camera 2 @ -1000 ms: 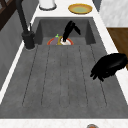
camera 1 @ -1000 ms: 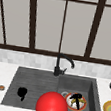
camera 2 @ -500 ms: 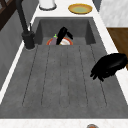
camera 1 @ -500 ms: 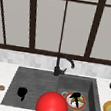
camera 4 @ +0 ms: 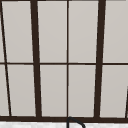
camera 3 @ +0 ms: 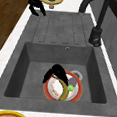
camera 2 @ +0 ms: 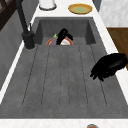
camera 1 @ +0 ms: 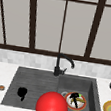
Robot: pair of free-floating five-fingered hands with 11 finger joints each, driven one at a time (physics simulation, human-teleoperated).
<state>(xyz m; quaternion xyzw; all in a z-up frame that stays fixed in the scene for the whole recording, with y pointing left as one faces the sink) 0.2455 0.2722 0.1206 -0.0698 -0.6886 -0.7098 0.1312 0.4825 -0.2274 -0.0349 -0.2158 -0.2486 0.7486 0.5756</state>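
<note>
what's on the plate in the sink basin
On the red-rimmed plate lie a banana, a purplish eggplant with a green stem end, and the right hand, fingers reaching down onto it. The hand covers the plate's far edge, so anything beneath stays hidden.

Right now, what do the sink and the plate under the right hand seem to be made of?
The sink looks like dark grey stone or composite: matte and speckled, without metallic shine. The plate under the right hand looks like glazed ceramic, with a white centre and an orange-red rim, though this stays uncertain.
</note>
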